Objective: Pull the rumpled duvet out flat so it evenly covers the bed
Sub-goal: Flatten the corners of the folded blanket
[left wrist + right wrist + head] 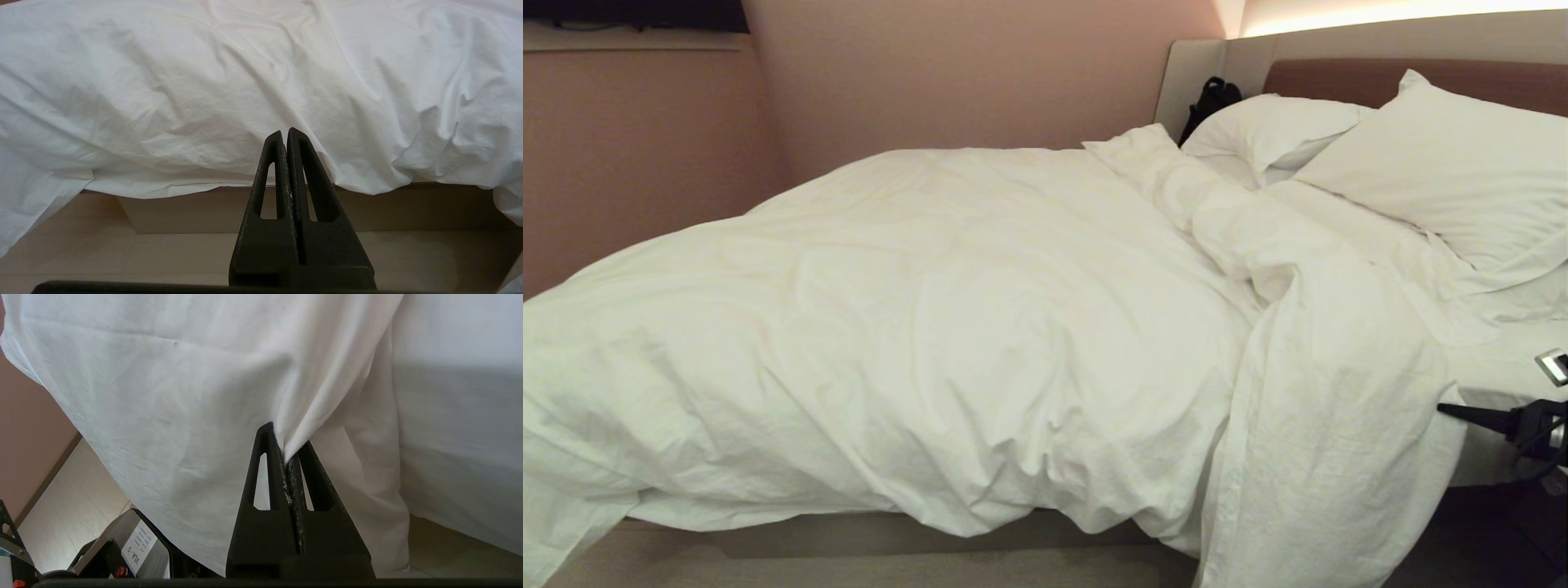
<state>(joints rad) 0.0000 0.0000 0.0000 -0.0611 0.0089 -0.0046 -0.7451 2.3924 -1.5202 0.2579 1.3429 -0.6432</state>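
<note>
1. Two pincers are ours, and both are pressed together.
2. Our right pincer (288, 451) is pinching a fold of the duvet (947, 327). We see the white cloth bunch up between its black fingers (261, 473) in the right wrist view.
3. In the head view that right pincer (1450, 408) pokes in from the right side, its tip at the hanging edge of the duvet.
4. Our left pincer (284, 136) holds nothing. It sits low in front of the bed (184, 212), near the duvet's drooping edge, but we cannot tell if it touches.
5. We see the duvet lying rumpled on the bed. It is heaped over the left and middle part, and it hangs over the near side toward the floor (122, 253).
6. Two white pillows (1445, 171) lean by the headboard (1347, 77) at the far right.
7. We see bare white sheet (1494, 367) just below the pillows.
</note>
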